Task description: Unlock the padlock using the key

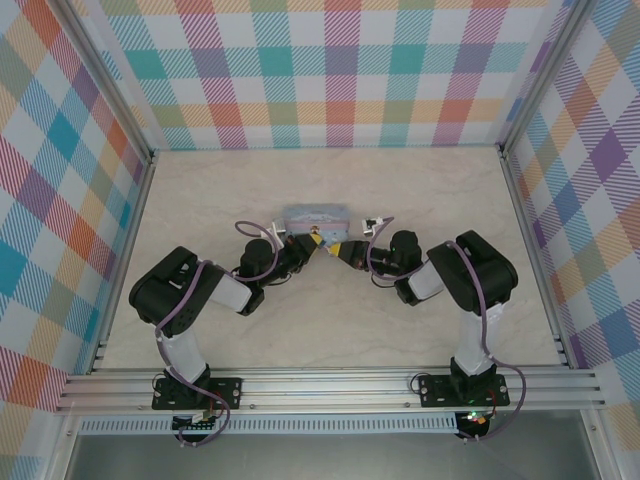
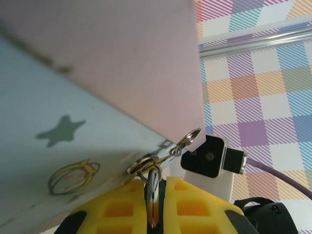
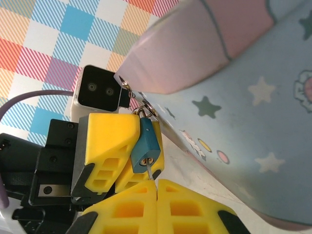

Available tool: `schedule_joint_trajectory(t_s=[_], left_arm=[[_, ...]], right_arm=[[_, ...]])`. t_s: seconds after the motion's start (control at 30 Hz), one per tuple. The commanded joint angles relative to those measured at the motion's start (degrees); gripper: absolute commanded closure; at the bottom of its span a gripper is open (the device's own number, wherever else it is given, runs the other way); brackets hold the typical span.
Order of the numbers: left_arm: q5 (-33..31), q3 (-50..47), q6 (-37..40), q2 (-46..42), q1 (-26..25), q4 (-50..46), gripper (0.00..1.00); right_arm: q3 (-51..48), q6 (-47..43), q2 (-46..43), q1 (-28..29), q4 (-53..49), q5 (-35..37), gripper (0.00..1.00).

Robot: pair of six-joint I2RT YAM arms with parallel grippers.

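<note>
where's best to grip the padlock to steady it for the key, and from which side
Grip the padlock across the flat faces of its blue body, coming from the side away from the tin. It hangs by its thin shackle with the keyhole at the opposite end, which must stay free for the key. The left gripper's jaws pinch it so.

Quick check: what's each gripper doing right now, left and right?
Left gripper: closed on the padlock.
Right gripper: closed on the key, its tip at the padlock's keyhole.
</note>
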Motion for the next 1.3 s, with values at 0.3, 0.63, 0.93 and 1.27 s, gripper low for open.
schedule_joint_trajectory(t_s=[0.3,0.63,0.93,1.27], left_arm=[[3.1,0.8,-1.1,-0.4,-1.5,2.6,1.0],[4.9,1.4,0.0,0.3,-1.5,5.3,1.0],[6.8,1.5,1.6,-0.9,-1.5,5.8,1.0],[10.9,2.8,0.5,-1.5,-1.5,5.5,1.0]], right_arm=[[0.0,-5.6,-1.7,2.6,0.6,3.5,0.97],[1.0,6.7,-1.2,3.0,4.9,5.0,0.98],[3.5,14.5,-1.2,3.0,4.9,3.6,0.98],[3.2,3.6,-0.5,2.5,3.5,3.6,0.98]])
